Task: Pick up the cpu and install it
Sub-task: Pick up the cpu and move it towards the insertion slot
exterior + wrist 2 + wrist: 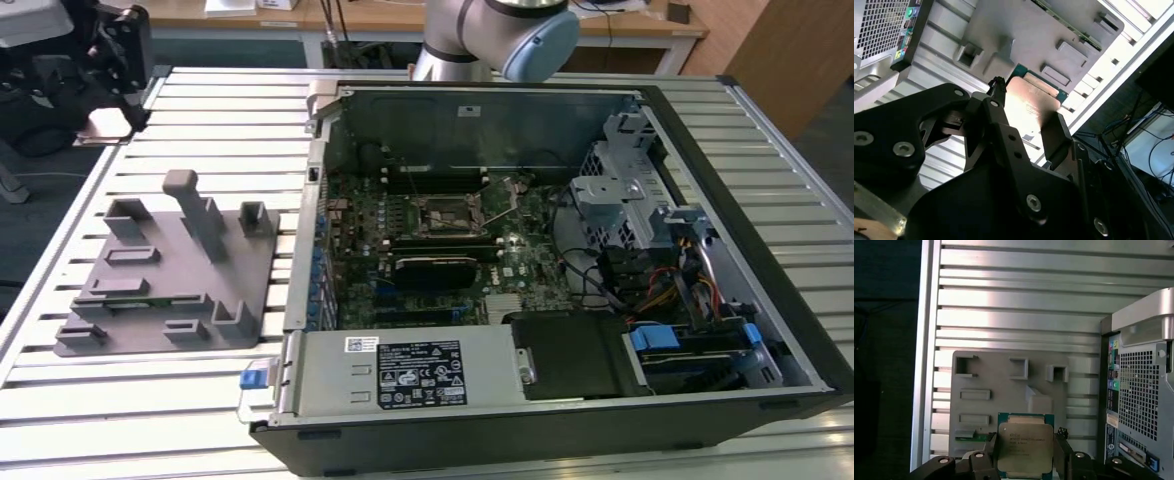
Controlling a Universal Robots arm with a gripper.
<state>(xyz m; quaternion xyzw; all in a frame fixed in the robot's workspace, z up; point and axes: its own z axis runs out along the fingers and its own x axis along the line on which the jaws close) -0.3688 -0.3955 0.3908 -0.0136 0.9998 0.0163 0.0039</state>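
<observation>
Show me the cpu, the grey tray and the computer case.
cpu (1025,447): first wrist view, middle of its metal top.
grey tray (174,275): exterior view, bare flat base.
computer case (534,437): exterior view, black near wall.

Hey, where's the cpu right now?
In both wrist views the cpu is clamped in the end effector, held in the air with the grey parts holder on the slatted table behind it.
</observation>
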